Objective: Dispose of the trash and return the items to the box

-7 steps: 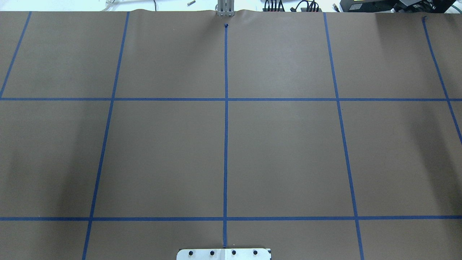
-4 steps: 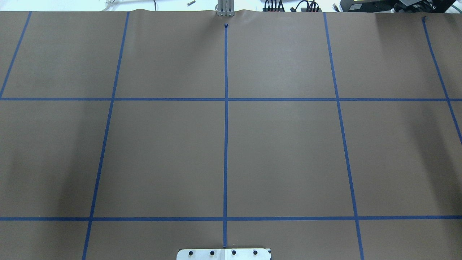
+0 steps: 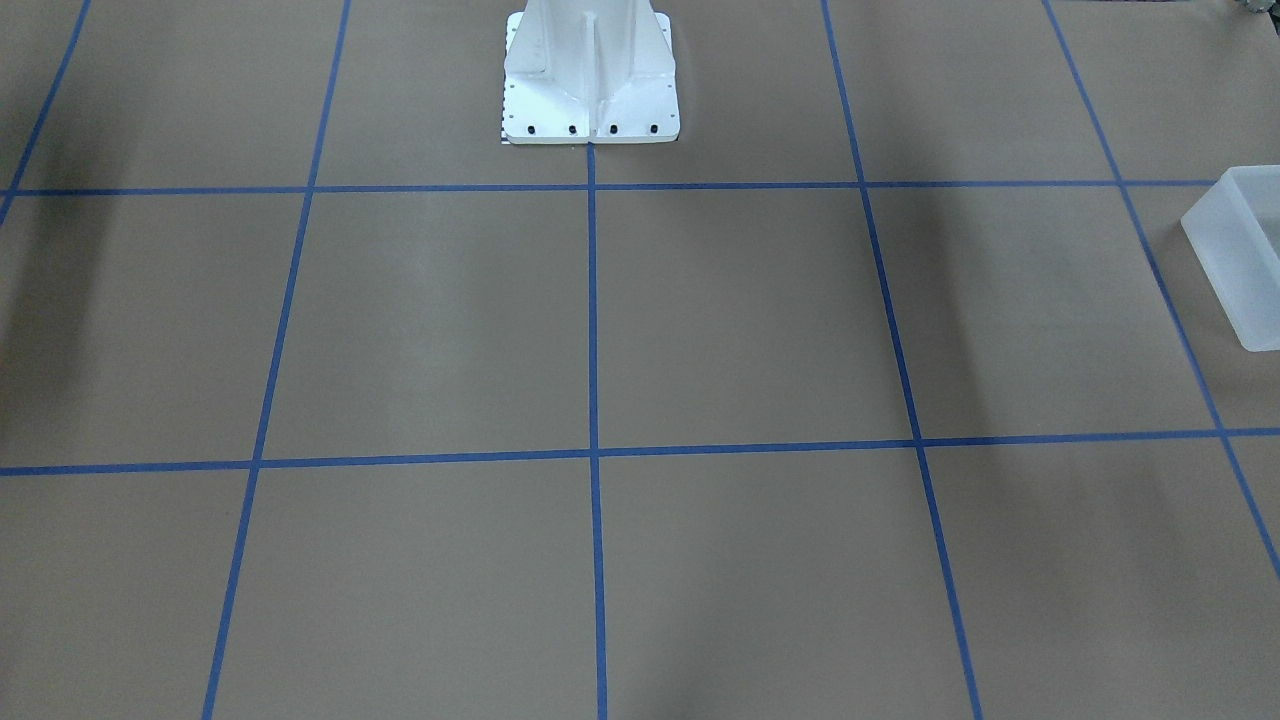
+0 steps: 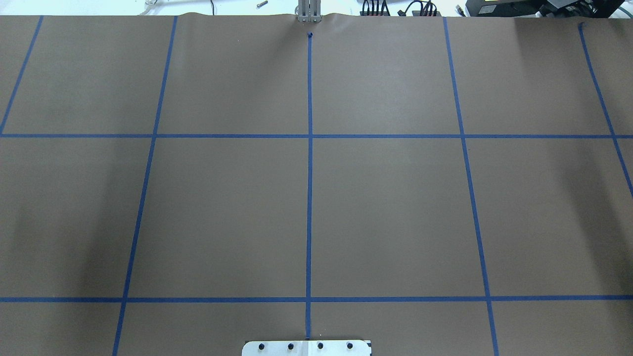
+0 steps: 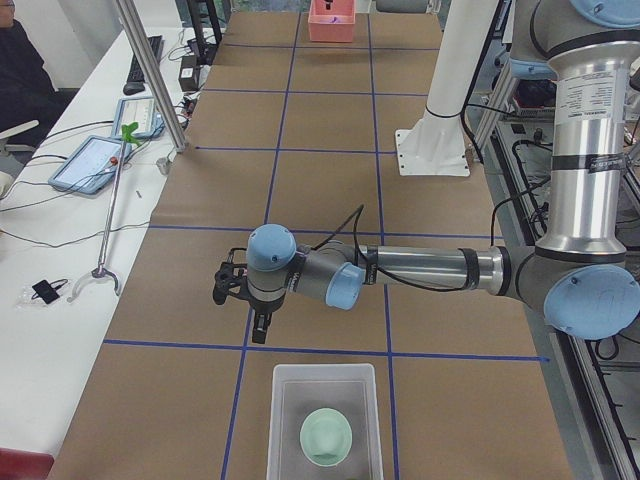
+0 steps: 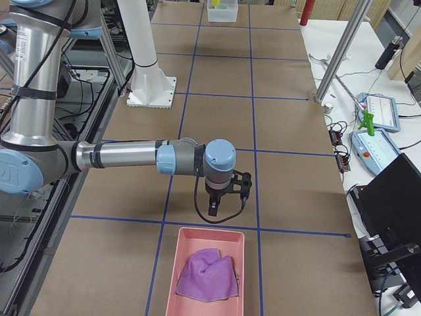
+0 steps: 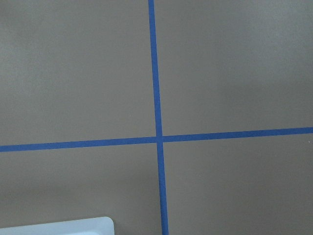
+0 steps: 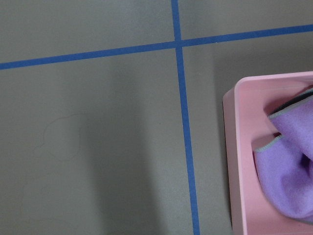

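Note:
The frosted-white box (image 5: 325,430) stands at the table's left end with the mint-green bowl (image 5: 326,437) inside it. Its corner shows in the front view (image 3: 1240,250) and in the left wrist view (image 7: 58,227). My left gripper (image 5: 260,328) points down over the table just short of the box; it is open. My right gripper (image 6: 214,209) points down just short of a pink bin (image 6: 207,270) that holds a purple cloth (image 6: 209,276); it is open too. The pink bin (image 8: 264,147) and the cloth (image 8: 288,171) show in the right wrist view.
The white robot pedestal (image 3: 590,70) stands at the middle of the table's robot side. Brown paper with a blue tape grid (image 4: 309,136) covers the table. A side bench holds tablets (image 5: 95,160) and cables.

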Controlling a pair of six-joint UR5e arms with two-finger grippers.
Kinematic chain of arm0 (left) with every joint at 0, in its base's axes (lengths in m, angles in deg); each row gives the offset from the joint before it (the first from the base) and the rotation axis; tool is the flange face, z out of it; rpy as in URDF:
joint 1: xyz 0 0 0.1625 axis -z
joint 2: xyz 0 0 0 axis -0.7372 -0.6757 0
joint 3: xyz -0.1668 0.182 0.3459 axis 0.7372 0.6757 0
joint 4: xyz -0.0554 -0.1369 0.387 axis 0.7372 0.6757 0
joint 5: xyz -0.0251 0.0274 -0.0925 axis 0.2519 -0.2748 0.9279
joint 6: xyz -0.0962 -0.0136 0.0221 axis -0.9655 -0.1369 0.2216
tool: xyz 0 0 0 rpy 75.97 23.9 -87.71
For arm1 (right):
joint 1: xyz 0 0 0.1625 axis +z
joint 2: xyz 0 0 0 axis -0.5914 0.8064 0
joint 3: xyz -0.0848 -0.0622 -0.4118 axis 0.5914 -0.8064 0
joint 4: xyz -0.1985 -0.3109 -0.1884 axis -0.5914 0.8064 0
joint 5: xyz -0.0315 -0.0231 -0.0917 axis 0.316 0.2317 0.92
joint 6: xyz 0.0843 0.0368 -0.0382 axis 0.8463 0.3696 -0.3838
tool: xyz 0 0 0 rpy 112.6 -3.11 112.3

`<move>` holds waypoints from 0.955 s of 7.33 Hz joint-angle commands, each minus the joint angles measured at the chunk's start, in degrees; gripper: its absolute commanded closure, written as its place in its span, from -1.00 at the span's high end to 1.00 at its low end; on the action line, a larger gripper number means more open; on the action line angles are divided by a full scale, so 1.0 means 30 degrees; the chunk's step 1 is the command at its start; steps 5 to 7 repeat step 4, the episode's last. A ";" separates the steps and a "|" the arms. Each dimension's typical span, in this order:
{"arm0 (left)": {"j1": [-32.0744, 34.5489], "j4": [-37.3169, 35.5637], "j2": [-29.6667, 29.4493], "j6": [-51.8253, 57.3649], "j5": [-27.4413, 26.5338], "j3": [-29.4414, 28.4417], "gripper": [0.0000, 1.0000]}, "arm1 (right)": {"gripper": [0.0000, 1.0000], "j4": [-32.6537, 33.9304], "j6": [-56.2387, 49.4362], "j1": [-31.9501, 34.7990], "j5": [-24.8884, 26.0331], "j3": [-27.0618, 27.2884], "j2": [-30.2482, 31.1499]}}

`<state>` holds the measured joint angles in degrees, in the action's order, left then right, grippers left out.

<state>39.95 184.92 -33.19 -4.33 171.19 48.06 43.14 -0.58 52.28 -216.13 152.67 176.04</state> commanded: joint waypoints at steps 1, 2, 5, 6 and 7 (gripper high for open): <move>0.0003 0.0000 -0.0011 -0.0005 0.0006 -0.0025 0.98 | 1.00 0.0000 -0.0024 0.0020 -0.0029 0.0208 0.0087; 0.0003 0.0000 -0.0011 0.0023 0.0006 -0.0112 0.98 | 1.00 0.0000 0.0005 0.0020 -0.0029 0.0151 0.0059; 0.0003 0.0029 0.0018 0.0024 0.0006 -0.0142 0.98 | 1.00 0.0000 0.0005 0.0020 -0.0088 0.0064 -0.0086; 0.0003 0.0029 0.0018 0.0024 0.0006 -0.0142 0.98 | 1.00 0.0000 0.0005 0.0020 -0.0088 0.0064 -0.0086; 0.0003 0.0029 0.0018 0.0024 0.0006 -0.0142 0.98 | 1.00 0.0000 0.0005 0.0020 -0.0088 0.0064 -0.0086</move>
